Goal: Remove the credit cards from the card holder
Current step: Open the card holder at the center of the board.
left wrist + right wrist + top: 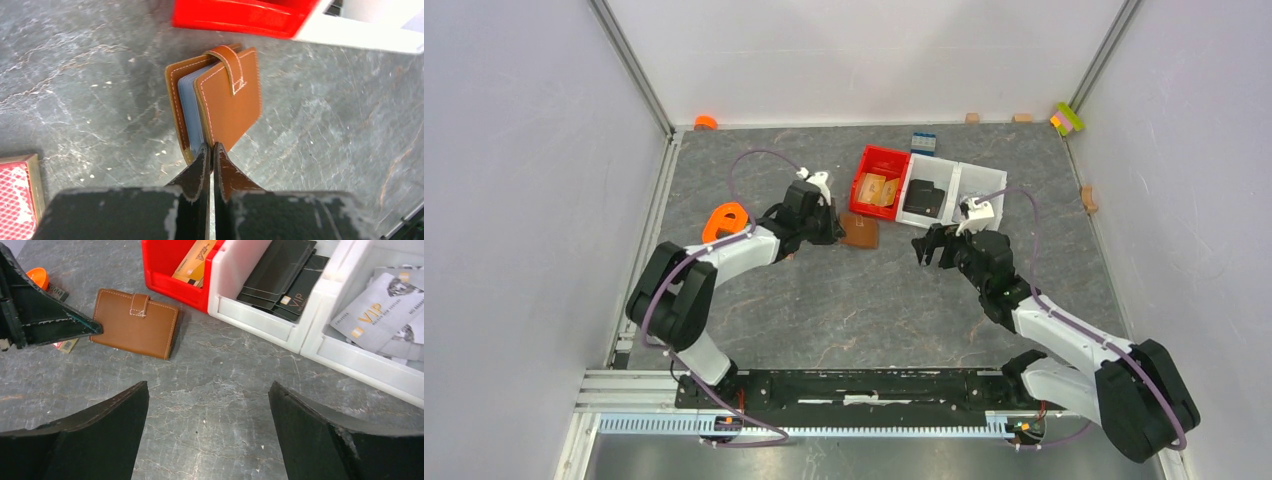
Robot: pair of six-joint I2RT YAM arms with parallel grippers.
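The brown card holder (235, 100) is held tilted over the grey table just in front of the red bin (240, 17), strap tab at its far end. Its top cover stands slightly apart from the back, and a pale blue credit card (191, 110) shows in the gap. My left gripper (210, 146) is shut on the near edge of the holder's cover. From the top view the holder (860, 232) sits at the left gripper's (836, 228) tip. My right gripper (208, 390) hangs open over bare table, to the right of the holder (135, 322), nothing between its fingers.
The red bin (165, 270) holds orange-tan cards (197, 262). Beside it, white bins (260, 320) hold black cards (285, 275) and silvery VIP cards (380, 315). A red-patterned box (15, 195) lies left of my left fingers. An orange ring-shaped object (726, 220) sits by the left arm.
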